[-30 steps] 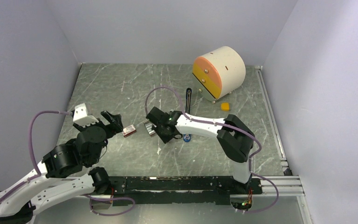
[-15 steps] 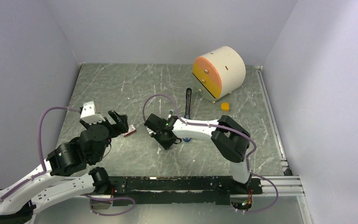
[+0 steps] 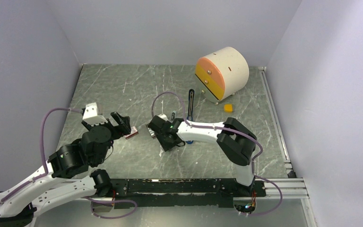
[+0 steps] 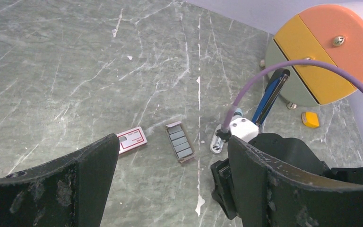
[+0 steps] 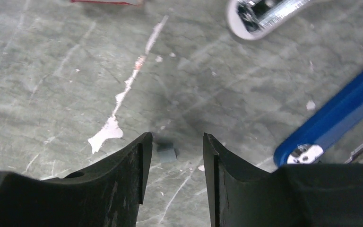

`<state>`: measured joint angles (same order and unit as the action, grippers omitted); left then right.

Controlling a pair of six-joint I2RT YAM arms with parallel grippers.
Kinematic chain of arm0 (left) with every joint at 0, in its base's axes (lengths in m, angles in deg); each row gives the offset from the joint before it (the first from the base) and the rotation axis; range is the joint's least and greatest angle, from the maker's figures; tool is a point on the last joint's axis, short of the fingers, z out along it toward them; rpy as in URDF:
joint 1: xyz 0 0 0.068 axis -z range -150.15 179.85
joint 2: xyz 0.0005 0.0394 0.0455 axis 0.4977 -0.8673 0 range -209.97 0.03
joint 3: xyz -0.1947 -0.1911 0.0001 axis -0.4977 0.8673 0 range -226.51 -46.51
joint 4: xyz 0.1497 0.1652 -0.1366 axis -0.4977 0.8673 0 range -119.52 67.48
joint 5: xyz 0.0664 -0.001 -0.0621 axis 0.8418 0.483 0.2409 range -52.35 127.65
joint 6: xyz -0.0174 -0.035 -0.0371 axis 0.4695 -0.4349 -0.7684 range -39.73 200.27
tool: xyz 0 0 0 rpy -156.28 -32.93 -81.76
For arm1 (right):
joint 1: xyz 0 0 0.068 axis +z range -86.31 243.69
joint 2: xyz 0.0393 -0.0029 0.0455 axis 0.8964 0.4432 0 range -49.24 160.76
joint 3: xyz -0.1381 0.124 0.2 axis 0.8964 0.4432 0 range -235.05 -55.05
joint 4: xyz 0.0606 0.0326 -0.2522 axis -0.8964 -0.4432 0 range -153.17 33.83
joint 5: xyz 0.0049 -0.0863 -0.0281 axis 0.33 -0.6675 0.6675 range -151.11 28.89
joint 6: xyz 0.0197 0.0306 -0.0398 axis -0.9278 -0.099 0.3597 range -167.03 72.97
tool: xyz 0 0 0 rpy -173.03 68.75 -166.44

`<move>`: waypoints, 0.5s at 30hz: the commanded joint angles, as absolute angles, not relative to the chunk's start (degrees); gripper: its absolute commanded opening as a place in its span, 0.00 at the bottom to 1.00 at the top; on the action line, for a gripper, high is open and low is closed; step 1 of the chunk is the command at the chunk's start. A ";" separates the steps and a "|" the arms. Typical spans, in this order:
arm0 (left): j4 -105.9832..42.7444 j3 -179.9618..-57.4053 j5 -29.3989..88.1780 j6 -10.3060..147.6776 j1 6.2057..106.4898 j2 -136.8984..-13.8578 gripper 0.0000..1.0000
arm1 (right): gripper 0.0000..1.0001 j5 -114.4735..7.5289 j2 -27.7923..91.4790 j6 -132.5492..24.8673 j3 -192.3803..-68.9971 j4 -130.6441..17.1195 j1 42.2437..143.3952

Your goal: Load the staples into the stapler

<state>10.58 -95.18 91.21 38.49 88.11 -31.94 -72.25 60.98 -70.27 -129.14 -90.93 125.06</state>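
The staples [image 4: 179, 142] are grey blocks lying in a small open tray on the table, seen in the top view [image 3: 150, 131] just left of my right gripper [image 3: 163, 138]. In the right wrist view that gripper [image 5: 176, 142] stands open, and a small loose grey staple piece [image 5: 166, 152] lies on the table between its tips, untouched. The blue stapler [image 5: 340, 111] lies to its right, slim and dark in the top view [image 3: 190, 101]. My left gripper [image 3: 121, 122] hangs wide open and empty to the left of the tray [image 4: 172, 156].
A red-and-white box [image 4: 132, 140] lies left of the staples tray. A pale white-and-metal piece [image 4: 220, 142] sits beside the stapler. A cream drum with an orange and yellow face [image 3: 222, 73] stands at the back right, a small yellow block [image 3: 228, 108] beside it.
My right gripper has gone from shut to open, and the small grey piece now lies free between its tips. The left arm swung slightly towards the box early on, then held still.
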 commanded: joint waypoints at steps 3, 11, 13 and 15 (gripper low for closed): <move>9.05 -95.01 91.09 39.34 87.86 -32.65 0.88 | 0.46 -79.07 55.72 -83.07 -124.04 -87.15 125.24; 9.39 -94.92 91.08 38.92 87.86 -32.57 0.87 | 0.45 -79.37 55.97 -86.19 -122.00 -86.22 125.26; 9.37 -94.94 91.12 38.94 87.86 -32.57 0.87 | 0.45 -79.35 55.88 -86.56 -121.94 -86.18 125.23; 9.40 -94.94 91.18 38.88 87.87 -32.62 0.87 | 0.45 -79.39 55.96 -86.59 -121.94 -86.42 125.24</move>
<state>10.60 -95.18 91.21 38.51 88.11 -32.62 -77.67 56.65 -84.39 -122.76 -87.24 125.06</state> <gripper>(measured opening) 0.874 0.455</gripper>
